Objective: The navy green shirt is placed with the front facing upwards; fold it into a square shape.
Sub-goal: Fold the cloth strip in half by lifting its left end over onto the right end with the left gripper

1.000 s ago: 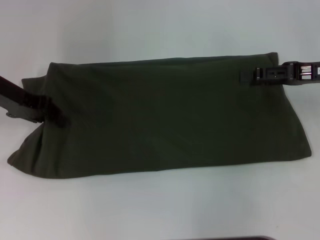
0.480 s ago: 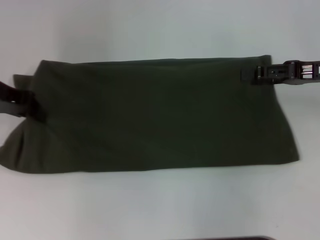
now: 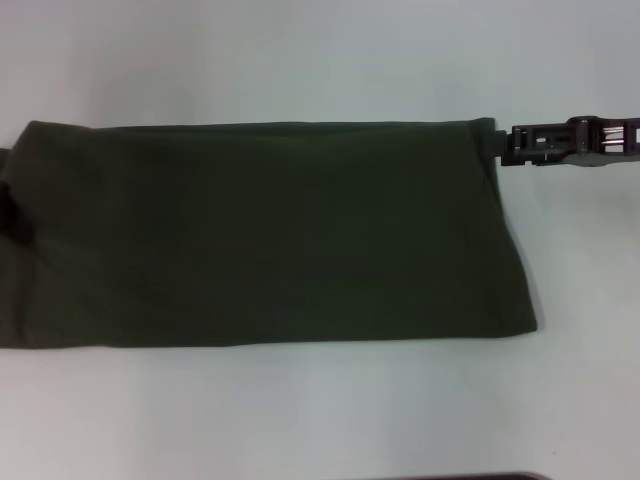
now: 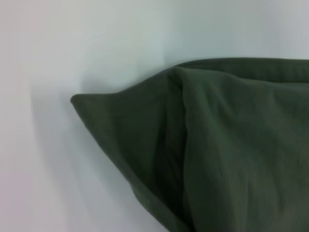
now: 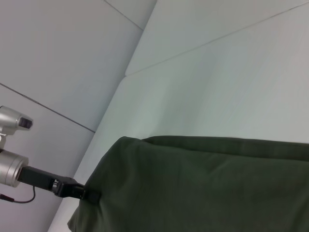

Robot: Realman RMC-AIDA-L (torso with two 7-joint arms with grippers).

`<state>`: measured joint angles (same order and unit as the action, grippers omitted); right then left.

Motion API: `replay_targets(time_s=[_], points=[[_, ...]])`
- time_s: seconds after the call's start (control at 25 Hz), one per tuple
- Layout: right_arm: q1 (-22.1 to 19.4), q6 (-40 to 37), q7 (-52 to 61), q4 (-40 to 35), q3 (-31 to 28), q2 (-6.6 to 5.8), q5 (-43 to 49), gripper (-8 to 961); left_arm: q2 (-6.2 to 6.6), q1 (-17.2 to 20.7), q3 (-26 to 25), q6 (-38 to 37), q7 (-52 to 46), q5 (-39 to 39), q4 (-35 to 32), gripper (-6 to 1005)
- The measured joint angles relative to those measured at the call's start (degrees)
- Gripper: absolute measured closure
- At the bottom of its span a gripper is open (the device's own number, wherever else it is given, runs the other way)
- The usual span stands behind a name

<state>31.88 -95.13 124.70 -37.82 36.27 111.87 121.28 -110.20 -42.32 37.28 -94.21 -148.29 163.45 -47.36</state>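
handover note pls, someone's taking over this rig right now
Right gripper: at the far right corner of the olive green shirt, open and not holding it.
Left gripper: at the shirt's left end, out of the head view, apparently gripping the edge.
Shirt: flat on the white table as a long band, print hidden.
Done: lengthwise fold.
Left: fold the ends inward to make a square.

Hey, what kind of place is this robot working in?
Probably a lab or test workspace: a plain white table, bare grey panelled walls, and only a dark olive-green folded shirt held by the left gripper.
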Motion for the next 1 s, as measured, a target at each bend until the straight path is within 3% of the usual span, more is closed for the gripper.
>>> replay_targets(time_s=[0.76,1.0], points=[[-0.58,0.03,0.28,0.01,0.1,-0.97,0.03,58,-0.8,-0.2,0.24,-2.49,-0.44,0.09,-2.2,895],[-0.45,-0.19,0.54,-0.01,0.1,-1.19,1.31,61,-0.91,-0.35,-1.1,-10.64,0.62,-6.61,-3.6,895]])
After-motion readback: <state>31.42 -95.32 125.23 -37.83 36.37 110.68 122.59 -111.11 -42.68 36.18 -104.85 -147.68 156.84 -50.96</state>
